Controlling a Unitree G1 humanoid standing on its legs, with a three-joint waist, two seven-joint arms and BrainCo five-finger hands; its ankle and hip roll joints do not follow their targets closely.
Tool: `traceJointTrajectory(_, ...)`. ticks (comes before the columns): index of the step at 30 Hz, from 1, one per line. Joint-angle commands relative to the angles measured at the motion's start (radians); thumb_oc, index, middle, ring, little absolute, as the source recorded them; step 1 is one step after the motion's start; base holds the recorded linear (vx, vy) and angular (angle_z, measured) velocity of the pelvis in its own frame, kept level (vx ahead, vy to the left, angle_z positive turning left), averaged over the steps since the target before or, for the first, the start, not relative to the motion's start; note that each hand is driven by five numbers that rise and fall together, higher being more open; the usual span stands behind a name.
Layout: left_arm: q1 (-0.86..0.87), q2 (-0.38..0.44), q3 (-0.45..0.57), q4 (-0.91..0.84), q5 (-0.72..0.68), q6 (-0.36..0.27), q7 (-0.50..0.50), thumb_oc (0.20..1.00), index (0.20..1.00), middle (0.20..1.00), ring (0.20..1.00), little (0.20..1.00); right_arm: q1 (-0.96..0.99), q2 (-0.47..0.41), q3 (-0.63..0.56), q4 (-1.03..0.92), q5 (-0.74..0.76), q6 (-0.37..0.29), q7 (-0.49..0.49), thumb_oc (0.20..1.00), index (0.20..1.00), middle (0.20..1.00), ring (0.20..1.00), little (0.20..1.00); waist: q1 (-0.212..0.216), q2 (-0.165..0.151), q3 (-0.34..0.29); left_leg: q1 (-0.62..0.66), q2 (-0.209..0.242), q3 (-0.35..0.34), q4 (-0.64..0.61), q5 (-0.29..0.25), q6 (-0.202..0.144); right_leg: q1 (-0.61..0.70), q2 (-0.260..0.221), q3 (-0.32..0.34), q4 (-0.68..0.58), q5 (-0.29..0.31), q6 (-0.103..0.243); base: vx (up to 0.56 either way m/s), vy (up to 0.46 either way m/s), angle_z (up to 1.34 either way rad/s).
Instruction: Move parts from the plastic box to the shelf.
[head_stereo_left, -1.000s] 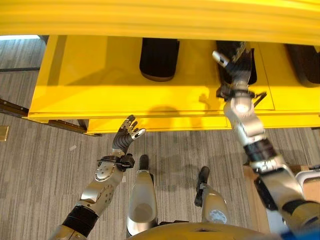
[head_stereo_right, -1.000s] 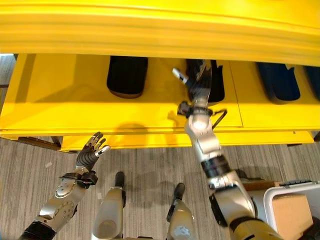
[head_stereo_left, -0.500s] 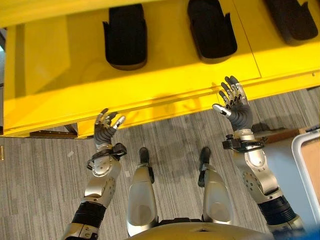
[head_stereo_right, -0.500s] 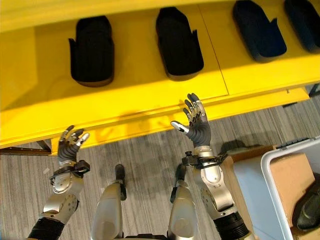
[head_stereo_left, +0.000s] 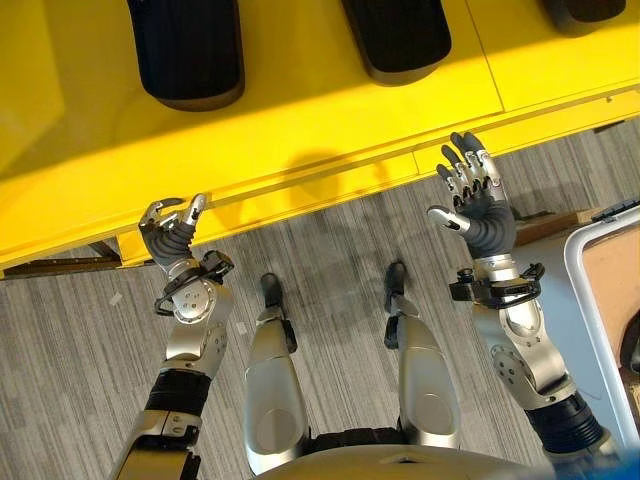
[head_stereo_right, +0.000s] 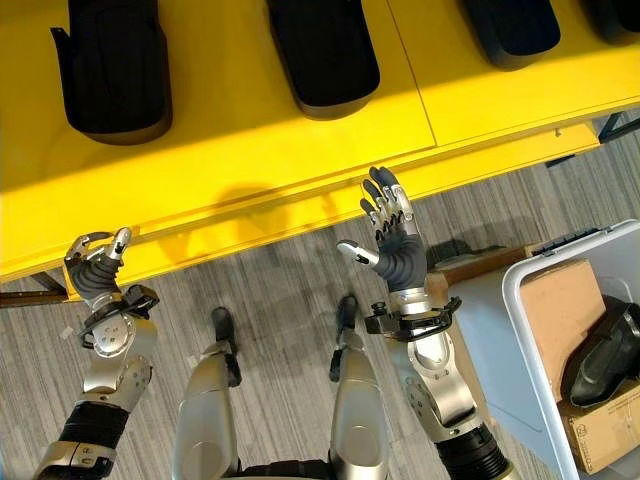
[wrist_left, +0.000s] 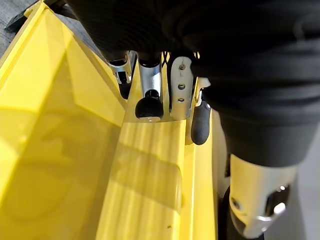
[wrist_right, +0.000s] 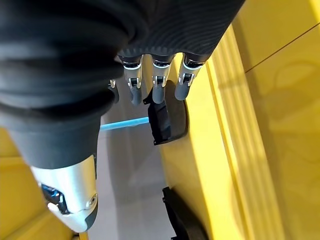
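Silver fingers with dark tips stand straight and spread on the right hand, palm up and empty, raised just in front of the yellow shelf edge over the grey carpet floor. The left hand is held up near the shelf's front lip with its fingers spread open and nothing in it; its own wrist view shows the fingertips against the yellow surface and little else.

On the shelf lie several black parts: one at the robot's left, one near the middle, and a darker one further right, all cut off by the upper frame edge, so their full shape cannot be made out. A further piece at the far right corner is barely in view.

At the lower right stands the white plastic box, cropped by the frame. Inside it sit a brown cardboard piece and another black part, partly hidden by the box's edge of view.
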Motion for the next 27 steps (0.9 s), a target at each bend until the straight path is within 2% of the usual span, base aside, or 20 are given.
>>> traceJointTrajectory(1,-0.443,0.269,0.039,0.043,0.145,-0.104,-0.025,1.0,1.0,1.0,1.0,1.0,0.002,-0.028,0.012,-0.094,-0.004,-0.08,-0.003,1.0,1.0,1.0,1.0,1.0,-0.063,-0.017,-0.068,0.014,0.028,-0.015,0.07,0.0,-0.024,0.032,-0.019,-0.003,0.118,-0.085,0.021,0.0,0.0,0.0)
traceJointTrajectory(8,-0.402,0.277,0.073,-0.045,0.173,-0.118,-0.018,1.0,1.0,1.0,1.0,1.0,0.032,-0.037,0.004,-0.086,-0.001,-0.077,0.006,1.0,1.0,1.0,1.0,1.0,-0.051,-0.018,-0.068,0.008,0.027,-0.026,0.076,-0.004,-0.025,0.037,-0.017,-0.01,0.121,-0.09,0.018,0.01,-0.01,0.14)
traceJointTrajectory(16,-0.201,0.142,0.117,-0.267,0.218,-0.127,-0.062,1.0,1.0,1.0,1.0,1.0,0.031,-0.035,-0.017,-0.088,-0.008,-0.073,0.006,1.0,1.0,1.0,1.0,1.0,-0.023,-0.011,-0.061,0.011,0.02,-0.038,0.066,-0.002,-0.022,0.045,-0.023,-0.022,0.13,-0.095,0.01,0.01,-0.004,-0.06)
traceJointTrajectory(18,-0.099,0.079,0.104,-0.344,0.201,-0.123,-0.115,1.0,1.0,1.0,1.0,1.0,0.024,-0.032,-0.027,-0.092,-0.018,-0.069,0.0,1.0,1.0,1.0,1.0,1.0,-0.01,-0.006,-0.054,0.011,0.015,-0.042,0.062,0.001,-0.019,0.049,-0.025,-0.026,0.13,-0.096,0.007,0.0,-0.001,-0.02)
traceJointTrajectory(20,-0.026,0.05,0.09,-0.37,0.163,-0.113,-0.167,1.0,1.0,1.0,1.0,1.0,0.026,-0.032,-0.034,-0.096,-0.025,-0.065,-0.003,1.0,1.0,1.0,1.0,1.0,-0.003,-0.002,-0.052,0.016,0.014,-0.043,0.058,0.003,-0.015,0.049,-0.025,-0.026,0.134,-0.097,0.005,0.0,0.0,0.02)
traceJointTrajectory(27,0.134,0.032,0.036,-0.353,0.071,-0.077,-0.306,1.0,1.0,1.0,1.0,1.0,0.03,-0.035,-0.058,-0.104,-0.057,-0.06,-0.013,1.0,1.0,1.0,1.0,1.0,0.016,0.015,-0.046,0.013,0.006,-0.051,0.053,0.009,-0.009,0.051,-0.028,-0.03,0.143,-0.101,0.003,0.0,0.002,0.04)
